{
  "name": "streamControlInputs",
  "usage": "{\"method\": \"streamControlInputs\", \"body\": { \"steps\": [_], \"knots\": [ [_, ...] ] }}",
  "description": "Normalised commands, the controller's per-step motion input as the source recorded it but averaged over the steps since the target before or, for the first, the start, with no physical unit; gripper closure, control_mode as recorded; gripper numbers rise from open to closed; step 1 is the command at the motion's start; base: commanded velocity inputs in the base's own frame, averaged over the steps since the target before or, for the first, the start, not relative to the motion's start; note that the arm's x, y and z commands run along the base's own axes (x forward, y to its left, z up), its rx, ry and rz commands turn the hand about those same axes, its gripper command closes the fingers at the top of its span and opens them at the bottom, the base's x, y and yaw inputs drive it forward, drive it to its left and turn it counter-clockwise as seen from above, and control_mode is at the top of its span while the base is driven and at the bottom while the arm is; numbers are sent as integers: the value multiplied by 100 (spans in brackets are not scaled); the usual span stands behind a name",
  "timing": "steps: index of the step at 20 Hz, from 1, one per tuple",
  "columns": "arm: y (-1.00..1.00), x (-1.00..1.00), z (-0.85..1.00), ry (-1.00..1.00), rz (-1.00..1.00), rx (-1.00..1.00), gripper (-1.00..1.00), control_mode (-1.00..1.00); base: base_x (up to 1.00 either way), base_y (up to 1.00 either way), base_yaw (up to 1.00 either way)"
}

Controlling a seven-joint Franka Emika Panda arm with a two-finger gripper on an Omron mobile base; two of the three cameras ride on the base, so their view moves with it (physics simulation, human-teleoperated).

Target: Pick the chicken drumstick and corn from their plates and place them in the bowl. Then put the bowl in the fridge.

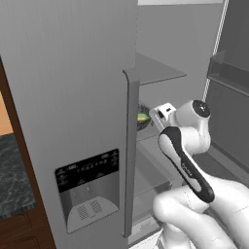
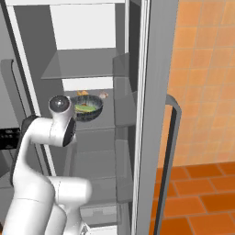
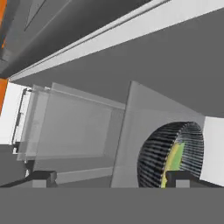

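Observation:
The fridge (image 1: 73, 87) stands with its right door open. The dark bowl (image 2: 88, 108) rests on a middle shelf inside, and the yellow-green corn (image 2: 84, 108) lies in it. In the left base view the bowl (image 1: 143, 119) peeks out from behind the closed door's handle. The hand view is rolled, so the bowl (image 3: 168, 153) appears on its side with the corn (image 3: 175, 158) inside. My gripper (image 3: 109, 177) is open, just in front of the bowl, with one fingertip (image 3: 177, 176) near its rim and nothing between the fingers. I cannot make out the chicken drumstick. The plates are out of view.
The closed left door carries a dark dispenser panel (image 1: 87, 176) and a long handle (image 1: 131, 146). The open right door (image 2: 153, 114) with its bins (image 1: 228, 70) stands close beside the arm. Small food items (image 2: 82, 93) sit behind the bowl. Another shelf (image 2: 78, 64) hangs above.

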Motion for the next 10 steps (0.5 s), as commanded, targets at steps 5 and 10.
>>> {"method": "streamControlInputs", "body": {
  "steps": [5,10],
  "knots": [
    [0,-100,36,0,4,-24,-100,-100,0,0,0],
    [-14,-100,23,0,1,-17,-100,-100,0,0,0]
  ]
}}
